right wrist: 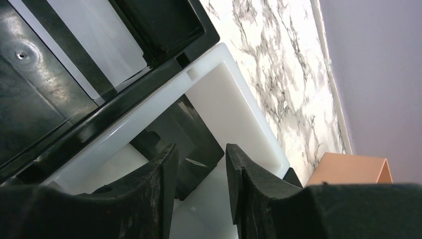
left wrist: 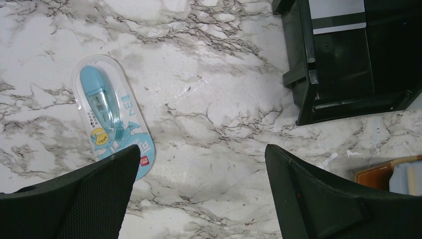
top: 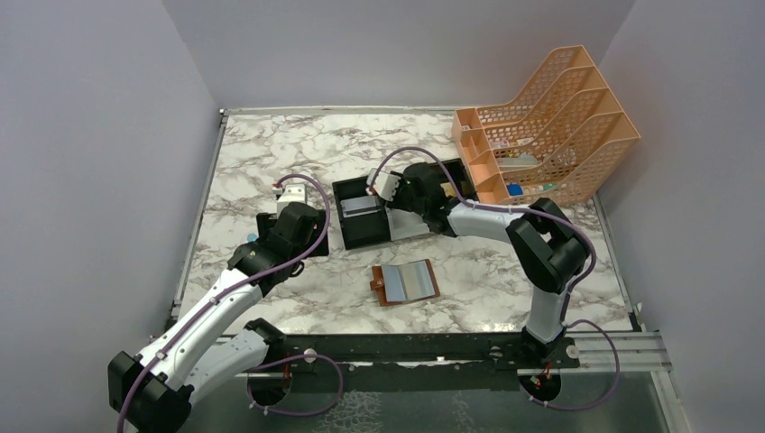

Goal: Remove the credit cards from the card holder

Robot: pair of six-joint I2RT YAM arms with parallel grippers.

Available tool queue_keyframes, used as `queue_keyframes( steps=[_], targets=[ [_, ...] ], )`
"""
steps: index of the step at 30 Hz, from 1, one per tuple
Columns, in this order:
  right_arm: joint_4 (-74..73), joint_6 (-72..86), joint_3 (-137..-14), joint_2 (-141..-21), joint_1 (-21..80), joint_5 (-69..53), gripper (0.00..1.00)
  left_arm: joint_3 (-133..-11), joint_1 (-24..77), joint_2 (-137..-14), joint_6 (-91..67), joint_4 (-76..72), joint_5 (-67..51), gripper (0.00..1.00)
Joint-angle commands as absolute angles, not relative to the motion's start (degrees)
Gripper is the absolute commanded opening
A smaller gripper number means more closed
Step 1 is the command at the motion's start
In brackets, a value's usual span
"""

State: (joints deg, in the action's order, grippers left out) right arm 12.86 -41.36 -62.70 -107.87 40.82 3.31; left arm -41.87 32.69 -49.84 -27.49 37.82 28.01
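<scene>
The card holder [top: 407,282], a brown leather wallet, lies open on the marble near the front centre with its pale blue pockets up. Its corner shows in the left wrist view [left wrist: 380,175]. A dark grey card [right wrist: 191,134] lies flat in the white compartment of the black-and-white tray [right wrist: 149,109]. My right gripper [right wrist: 201,148] hovers just above it, jaws a little apart with nothing between them. It also shows in the top view [top: 398,193]. My left gripper [left wrist: 203,149] is wide open and empty over bare marble, left of the tray [top: 356,236].
A pale flat piece with a grey stripe [left wrist: 337,14] lies in the tray's black compartment. A blue correction tape pack [left wrist: 107,114] lies by my left finger. An orange mesh file rack [top: 550,126] stands at the back right. Walls close the sides.
</scene>
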Motion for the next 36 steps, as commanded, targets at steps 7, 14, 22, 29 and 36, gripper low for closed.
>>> queue_keyframes(
  steps=[7, 14, 22, 29, 36],
  targets=[
    [19.9, -22.1, -54.6, -95.3, 41.0, 8.5, 0.41, -43.3, 32.4, -50.2, -27.1, 37.2, 25.0, 0.99],
    [15.0, 9.3, -40.1, -77.5, 41.0, 10.9, 0.41, -42.7, 32.4, -47.7, -27.2, 34.2, 14.5, 0.99],
    [1.6, 34.8, -33.5, -68.0, 41.0, -3.9, 0.36, -36.8, 32.4, -47.9, -35.2, 19.3, -13.1, 0.99],
    [3.0, 40.1, -30.7, -66.2, 41.0, -11.1, 0.36, -38.9, 35.5, -50.9, -38.0, 16.3, -14.9, 0.95],
    [0.2, 43.0, -30.8, -68.9, 41.0, -12.9, 0.36, -38.6, 45.2, -57.6, -41.4, 17.3, -4.2, 0.92]
  ],
)
